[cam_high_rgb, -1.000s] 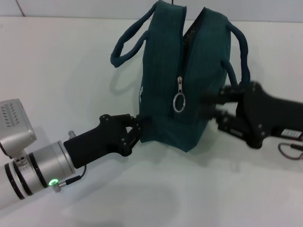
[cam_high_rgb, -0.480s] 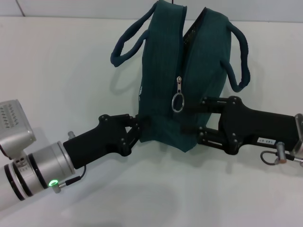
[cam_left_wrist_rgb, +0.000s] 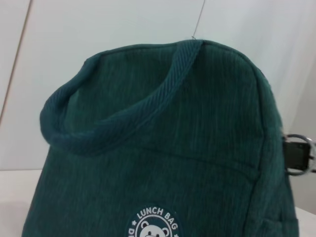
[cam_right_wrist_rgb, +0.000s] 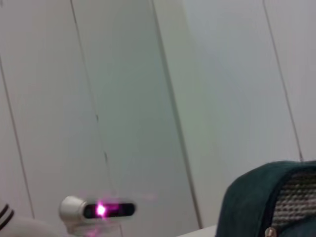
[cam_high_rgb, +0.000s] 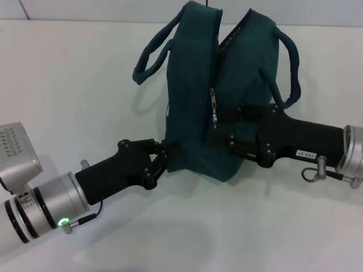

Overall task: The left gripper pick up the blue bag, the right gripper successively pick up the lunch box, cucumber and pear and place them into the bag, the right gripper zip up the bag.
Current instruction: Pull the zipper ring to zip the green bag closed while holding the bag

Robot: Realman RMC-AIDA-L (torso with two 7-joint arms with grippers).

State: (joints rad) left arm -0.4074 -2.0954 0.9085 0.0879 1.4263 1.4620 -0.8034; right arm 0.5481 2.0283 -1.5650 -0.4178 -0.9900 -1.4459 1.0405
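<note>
Head view, left gripper [cam_high_rgb: 163,160] clamping blue bag [cam_high_rgb: 195,96], right gripper [cam_high_rgb: 217,126] grip unclear.

We seem to be in a lab or test room, judging by the plain white bench [cam_high_rgb: 74,85], bare white panelled wall [cam_right_wrist_rgb: 148,98] and a mounted sensor [cam_right_wrist_rgb: 98,210] glowing pink.

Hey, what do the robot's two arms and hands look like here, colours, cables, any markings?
Both arms end in a matte black, angular hand on a silver metal cylinder wrist. The left hand has a wrist ringed with black bands, a glowing green light and a thin black cable; a pale grey ribbed block sits above. The right hand bears a small white label, and a thin looped cable hangs at its wrist.
</note>
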